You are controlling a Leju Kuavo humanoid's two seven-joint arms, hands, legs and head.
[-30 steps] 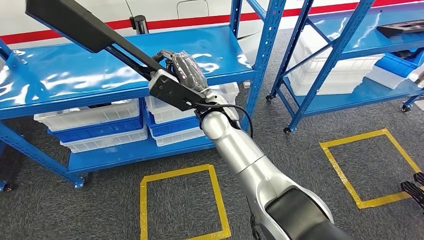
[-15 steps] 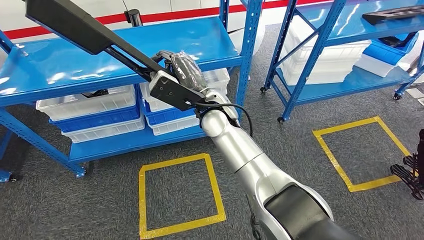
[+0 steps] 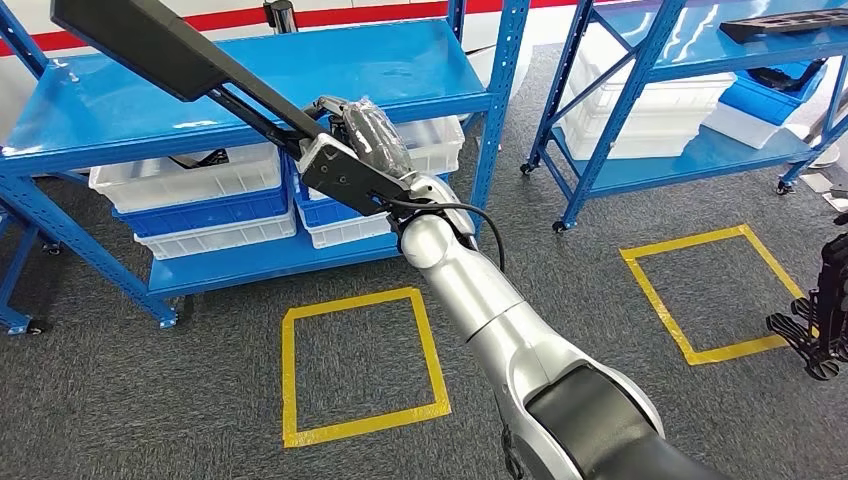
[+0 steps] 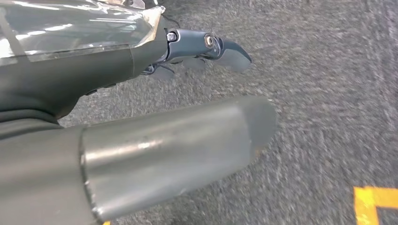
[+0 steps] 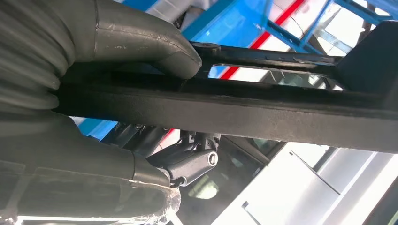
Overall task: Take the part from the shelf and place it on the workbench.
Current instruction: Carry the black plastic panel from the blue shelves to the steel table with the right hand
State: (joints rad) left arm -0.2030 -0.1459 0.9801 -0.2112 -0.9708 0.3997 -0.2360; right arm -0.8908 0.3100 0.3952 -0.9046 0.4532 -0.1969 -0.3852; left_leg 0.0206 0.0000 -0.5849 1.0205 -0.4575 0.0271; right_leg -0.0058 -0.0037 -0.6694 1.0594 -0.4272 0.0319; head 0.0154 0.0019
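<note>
The part [image 3: 150, 45] is a long black bar with a wide flat end, raised slanting in front of the blue shelf [image 3: 250, 80]. My right hand [image 3: 365, 135] grips its thin end, with the silver arm stretched forward. In the right wrist view the thumb [image 5: 141, 37] presses on the part [image 5: 234, 112] and dark fingers wrap under it. My left hand [image 4: 141, 117] hangs over grey carpet holding nothing, its thumb and dark fingers [image 4: 206, 44] apart.
White and blue bins [image 3: 190, 180] fill the shelf's lower level. A second blue shelf [image 3: 700, 45] at the right carries another black part [image 3: 780, 25]. Yellow tape squares [image 3: 290, 370] [image 3: 660, 300] mark the carpet. A black object [image 3: 825, 310] stands at the right edge.
The whole picture has shifted, so the camera has moved: the shelves now sit slightly higher in the frame. My right hand holds the part just as before.
</note>
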